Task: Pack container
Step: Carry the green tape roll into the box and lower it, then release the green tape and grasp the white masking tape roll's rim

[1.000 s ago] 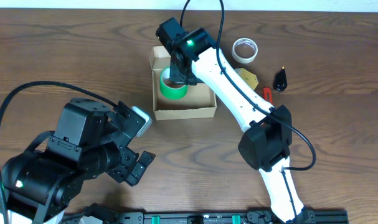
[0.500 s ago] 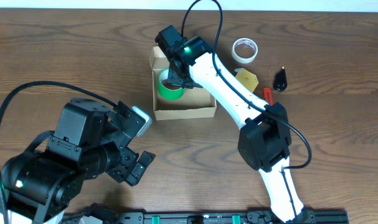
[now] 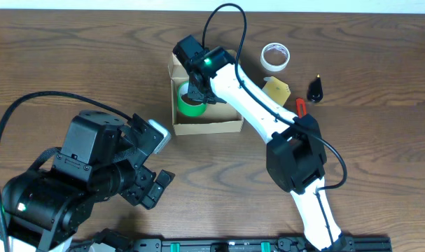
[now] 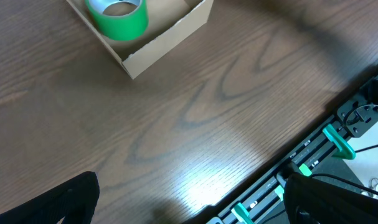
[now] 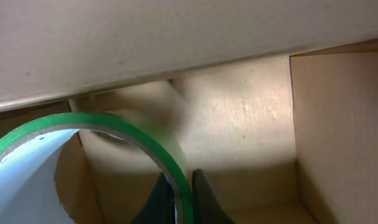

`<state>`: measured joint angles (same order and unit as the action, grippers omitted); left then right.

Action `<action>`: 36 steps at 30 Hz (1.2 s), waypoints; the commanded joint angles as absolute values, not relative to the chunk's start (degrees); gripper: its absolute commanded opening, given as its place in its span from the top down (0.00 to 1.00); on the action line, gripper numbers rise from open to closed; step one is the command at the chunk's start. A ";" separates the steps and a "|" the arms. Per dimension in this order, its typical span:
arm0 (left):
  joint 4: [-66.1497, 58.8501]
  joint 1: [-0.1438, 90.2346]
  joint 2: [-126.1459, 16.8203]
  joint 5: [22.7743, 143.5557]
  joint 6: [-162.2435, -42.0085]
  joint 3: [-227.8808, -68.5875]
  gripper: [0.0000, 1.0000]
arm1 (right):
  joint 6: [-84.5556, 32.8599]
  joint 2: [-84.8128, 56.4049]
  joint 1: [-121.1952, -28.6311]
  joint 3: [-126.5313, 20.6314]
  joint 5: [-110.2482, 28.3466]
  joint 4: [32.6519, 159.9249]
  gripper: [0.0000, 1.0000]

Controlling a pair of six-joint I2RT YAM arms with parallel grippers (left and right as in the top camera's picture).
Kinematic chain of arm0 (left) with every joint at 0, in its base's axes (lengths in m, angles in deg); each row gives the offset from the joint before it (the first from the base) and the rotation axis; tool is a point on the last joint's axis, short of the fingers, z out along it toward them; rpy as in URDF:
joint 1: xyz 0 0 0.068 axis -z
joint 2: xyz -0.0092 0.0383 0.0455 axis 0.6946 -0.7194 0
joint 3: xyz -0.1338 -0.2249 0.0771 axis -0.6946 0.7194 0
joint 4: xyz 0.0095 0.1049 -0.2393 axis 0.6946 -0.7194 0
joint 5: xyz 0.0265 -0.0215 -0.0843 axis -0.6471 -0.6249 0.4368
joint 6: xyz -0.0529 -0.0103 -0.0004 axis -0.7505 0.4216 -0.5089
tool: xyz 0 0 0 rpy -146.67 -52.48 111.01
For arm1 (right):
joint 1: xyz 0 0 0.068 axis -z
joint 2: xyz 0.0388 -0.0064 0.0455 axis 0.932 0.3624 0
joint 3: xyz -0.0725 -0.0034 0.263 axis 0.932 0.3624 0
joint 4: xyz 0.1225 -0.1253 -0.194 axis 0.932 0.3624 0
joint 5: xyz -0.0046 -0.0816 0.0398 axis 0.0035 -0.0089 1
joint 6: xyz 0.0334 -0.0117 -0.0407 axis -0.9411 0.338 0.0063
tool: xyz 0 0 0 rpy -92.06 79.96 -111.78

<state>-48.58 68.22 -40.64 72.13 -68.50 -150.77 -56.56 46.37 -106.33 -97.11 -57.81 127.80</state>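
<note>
Right jaws clamp the green tape roll's (image 3: 187,106) wall inside the container (image 3: 206,127); left jaws stand apart, near left.

container (image 3: 206,127): plain tan-brown cardboard
tape roll (image 3: 187,106): bright green, whitish inside
second roll (image 3: 275,56): white
table (image 3: 380,175): dark brown, streaky wood grain
right arm (image 3: 258,105): white shell, black joints
left arm (image 3: 72,182): black all over
</note>
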 commanded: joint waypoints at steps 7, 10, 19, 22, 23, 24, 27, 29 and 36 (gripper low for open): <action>-48.73 68.36 -40.64 72.96 -68.72 -151.75 0.05 | -57.37 46.42 -107.21 -94.71 -58.45 124.69 0.96; -48.73 68.36 -40.64 72.96 -68.72 -151.75 0.05 | -57.37 46.42 -107.25 -94.51 -57.90 124.12 0.67; -48.73 68.36 -40.64 72.96 -68.72 -151.75 0.05 | -56.56 46.37 -106.99 -94.58 -56.83 124.49 0.49; -48.73 68.36 -40.64 72.96 -68.72 -151.75 0.05 | -54.63 46.09 -106.77 -95.12 -53.49 124.63 0.50; -48.73 68.36 -40.64 72.96 -68.72 -151.75 0.05 | -53.78 45.61 -106.49 -95.45 -51.98 124.80 0.51; -48.73 68.36 -40.64 72.96 -68.72 -151.75 0.05 | -53.10 45.00 -106.09 -95.82 -50.69 125.13 0.50; -48.73 68.36 -40.64 72.96 -68.72 -151.75 0.05 | -50.61 41.96 -104.65 -96.39 -49.49 126.07 0.52; -48.73 68.36 -40.64 72.96 -68.72 -151.75 0.05 | -48.08 39.05 -103.51 -96.39 -49.62 125.98 0.52; -48.73 68.36 -40.64 72.96 -68.72 -151.75 0.05 | -32.21 31.14 -98.31 -96.39 -55.15 119.73 0.46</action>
